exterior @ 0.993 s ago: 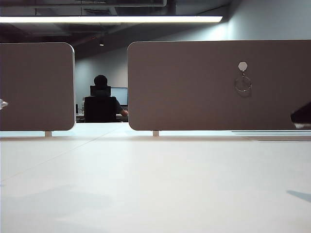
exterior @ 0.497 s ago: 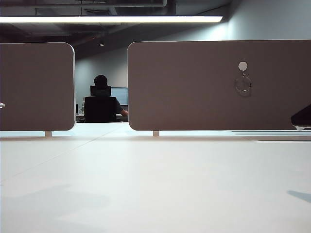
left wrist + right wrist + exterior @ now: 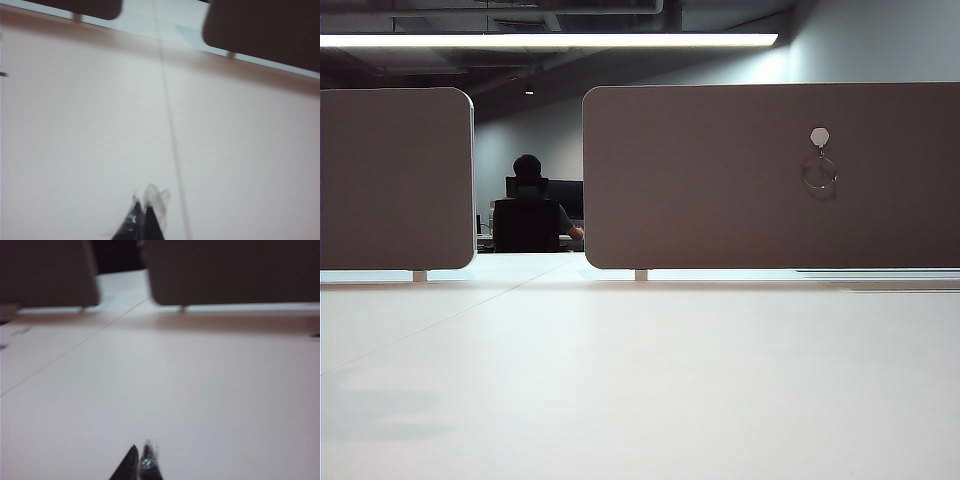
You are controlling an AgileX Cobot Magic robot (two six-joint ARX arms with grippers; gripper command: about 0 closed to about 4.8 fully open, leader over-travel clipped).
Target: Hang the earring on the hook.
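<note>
Pale, bare table (image 3: 640,390) up front, nothing resting on it, just a soft shadow low on the left. Closest in, seen only from the wrist cameras: left gripper (image 3: 142,220) hanging low over the tabletop, jaws pressed together, a clear, crinkled bit at the tips; right gripper (image 3: 141,460) also over the table, tips nearly touching, nothing pinched. Neither arm showing in the exterior view now, whereas a second ago a pale bit poked in at the left edge and a dark mass sat at the right edge, gone from both sides since. Further back, two grey divider panels (image 3: 720,180) standing on little feet along the table's far edge. On the right panel, the hook (image 3: 820,137), white hexagon with its short peg beneath, and the earring (image 3: 819,173) dangling from that peg, hoop hanging free against the panel, same spot across all three exterior shots. Beyond the gap, someone seated at a monitor (image 3: 527,205), back turned. Looks like job done: hoop up, both arms pulled clear and still moving, nothing left to grab.
</note>
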